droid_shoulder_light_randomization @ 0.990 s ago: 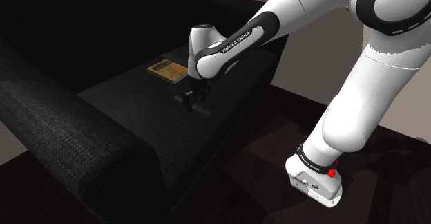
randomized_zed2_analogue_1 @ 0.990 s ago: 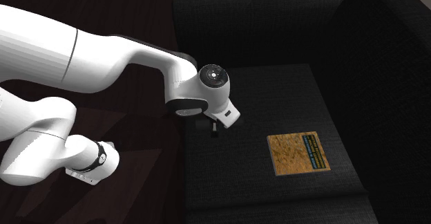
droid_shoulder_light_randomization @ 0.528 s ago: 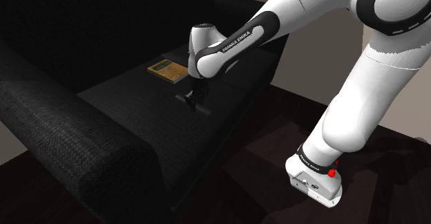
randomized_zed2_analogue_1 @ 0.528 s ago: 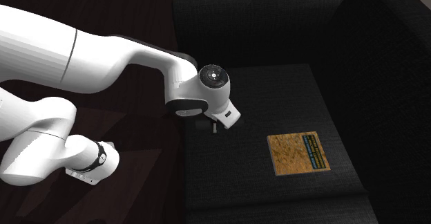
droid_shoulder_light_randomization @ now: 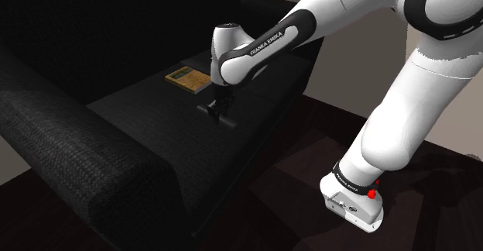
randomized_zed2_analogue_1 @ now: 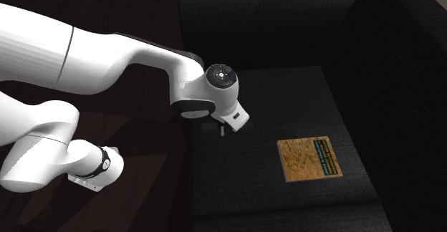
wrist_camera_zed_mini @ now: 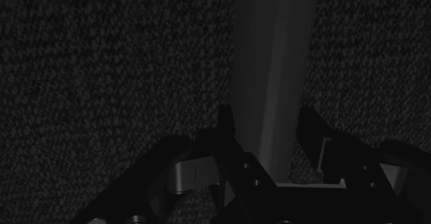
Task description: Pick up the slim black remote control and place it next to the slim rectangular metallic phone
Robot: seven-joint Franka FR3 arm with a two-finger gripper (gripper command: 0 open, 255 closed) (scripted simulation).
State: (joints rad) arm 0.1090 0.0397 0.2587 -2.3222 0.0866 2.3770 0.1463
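Wrist view: jaws narrow, pinching slim dark remote (wrist_camera_zed_mini: pixel 273 70) by long edges, flat on blk sofa seat (wrist_camera_zed_mini: pixel 103 70).

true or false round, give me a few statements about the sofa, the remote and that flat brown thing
1. A flat brown rectangle lies on the seat of the sofa. True.
2. The hand is down low over the slim dark remote. True.
3. The slim dark remote touches the flat brown rectangle. False: they lie apart on the seat.
4. The sofa is light grey. False: it is black, with a woven texture.
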